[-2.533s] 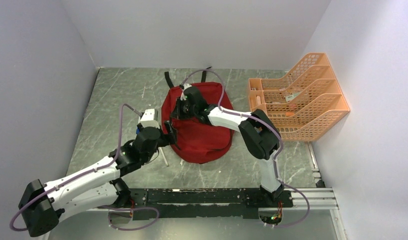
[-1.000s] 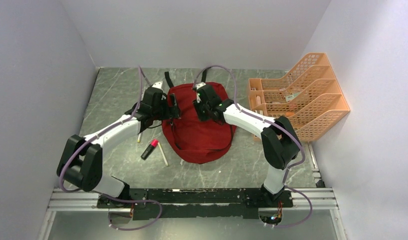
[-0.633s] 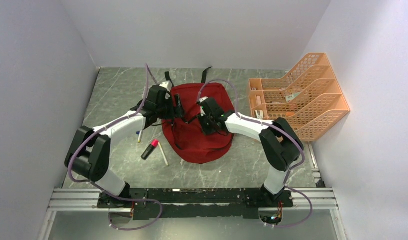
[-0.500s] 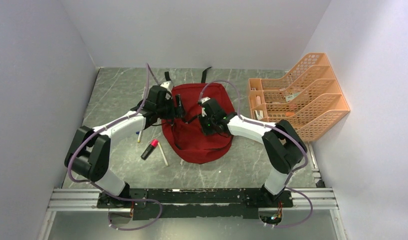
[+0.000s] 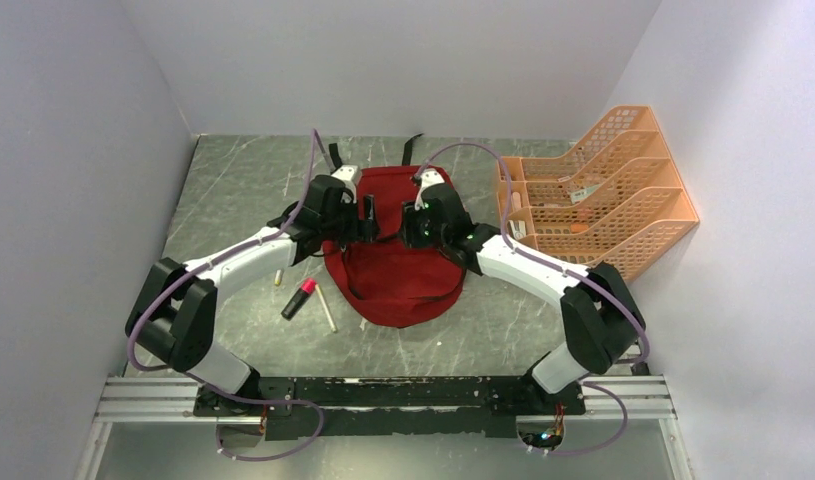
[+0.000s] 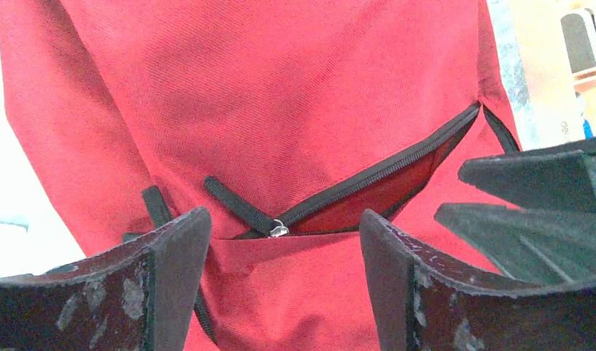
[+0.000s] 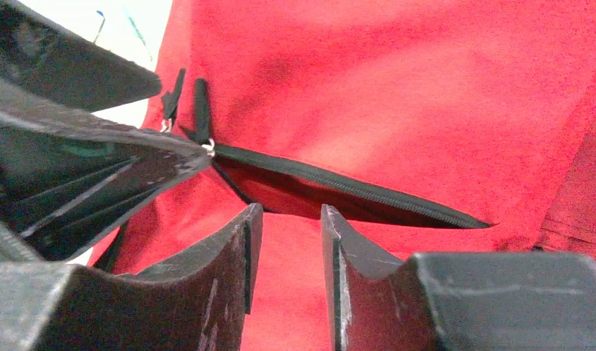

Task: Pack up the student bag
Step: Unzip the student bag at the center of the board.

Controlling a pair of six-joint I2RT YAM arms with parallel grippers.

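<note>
Hovering over the dark red soft fabric backpack [image 5: 398, 285] with both arms. The backpack lies flat on the grey marbled worktop [image 5: 223, 190], with black straps [image 5: 335, 158] trailing off its far end.

Left gripper [image 5: 369, 214]: over the backpack's upper left part, jaws wide apart, red cloth and the black zipper with its pull showing in the gap.

Right gripper [image 5: 407, 222]: over the backpack's upper middle, just beside the left one, tips facing each other. Jaws only narrowly apart, and nothing clamped as far as the wrist view shows.

Black zipper [image 6: 382, 170] runs across the backpack's front and is part open; the slit gapes, with darker red inside. Black zipper pull [image 6: 240, 205], with a small metal ring, lies at the closed end of the slit, below the left gripper. In the right wrist view a left fingertip edge lands right at that ring; touching or not, cannot tell.

Left of the backpack on the worktop:
- black marker with pink cap [image 5: 299, 298]
- pale thin stick [image 5: 326, 307], just beside the backpack's edge
- small yellowish item [image 5: 278, 278], too small to identify

Right of the backpack is the orange plastic mesh file organizer [image 5: 623, 200], near it but apart, with small items in its slots.
</note>
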